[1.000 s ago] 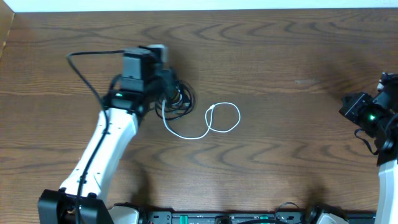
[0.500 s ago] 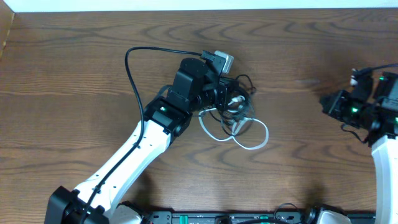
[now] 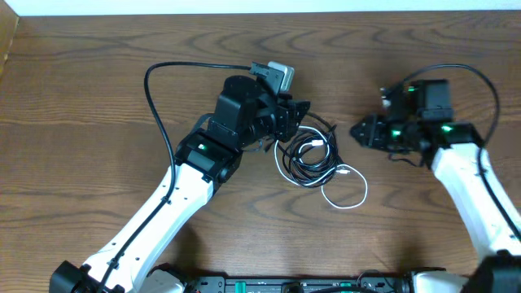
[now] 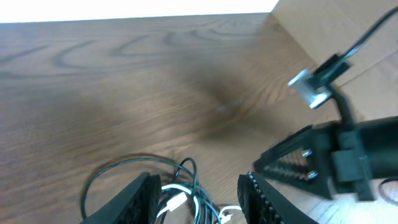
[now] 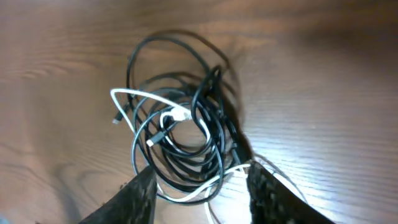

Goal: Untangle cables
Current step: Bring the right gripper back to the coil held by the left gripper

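The cables (image 3: 309,155) lie in a bundle on the wooden table, thin black cords wound with a white one whose loop (image 3: 346,192) trails to the lower right. My left gripper (image 3: 299,119) is open just above and left of the bundle. In the left wrist view (image 4: 199,188) the cords (image 4: 180,193) lie between its spread fingers, not clamped. My right gripper (image 3: 356,130) is open just right of the bundle and points at it. In the right wrist view (image 5: 202,182) the bundle (image 5: 180,137) lies just ahead of its open fingers.
A thick black lead (image 3: 155,81) arcs from the left arm over the table's left part. The right gripper shows in the left wrist view (image 4: 311,163). The table's far edge (image 3: 260,11) runs along the top.
The left arm swung right, carrying the bundle from the table's left-centre to the middle, and its fingers now stand open. The right arm came in from the right edge to the bundle.
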Robot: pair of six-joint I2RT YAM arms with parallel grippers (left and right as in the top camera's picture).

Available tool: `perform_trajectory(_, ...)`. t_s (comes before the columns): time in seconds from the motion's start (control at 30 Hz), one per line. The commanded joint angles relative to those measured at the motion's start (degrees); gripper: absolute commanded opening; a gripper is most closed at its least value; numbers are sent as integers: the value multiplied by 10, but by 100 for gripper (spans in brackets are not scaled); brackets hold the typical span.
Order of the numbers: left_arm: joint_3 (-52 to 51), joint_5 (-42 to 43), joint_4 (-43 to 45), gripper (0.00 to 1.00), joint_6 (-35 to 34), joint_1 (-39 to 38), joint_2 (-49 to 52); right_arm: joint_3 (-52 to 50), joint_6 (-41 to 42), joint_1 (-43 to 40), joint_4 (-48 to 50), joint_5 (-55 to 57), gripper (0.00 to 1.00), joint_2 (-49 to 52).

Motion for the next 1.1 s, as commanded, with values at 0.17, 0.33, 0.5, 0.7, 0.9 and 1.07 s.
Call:
perform_trajectory(0.17, 7, -79, -101, 45, 6, 3, -7, 2, 57, 85, 10, 61, 45, 79)
perform_trajectory(0.33, 6, -90, -131, 45, 10, 3, -7, 2, 125, 121, -2, 116, 45, 110)
perform_trajectory(0.5, 6, -89, -134, 45, 10, 3, -7, 2, 145, 134, -4, 126, 45, 137)
perform_trajectory(0.7, 6, -86, -151, 45, 10, 3, -7, 2, 156, 135, -1, 139, 45, 159)
perform_trajectory(0.9, 6, -86, -164, 45, 10, 3, -7, 2, 155, 135, 36, 136, 24, 171)
perform_trajectory(1.07, 6, -84, -174, 45, 9, 3, -7, 2, 156, 135, 66, 106, 6, 171)
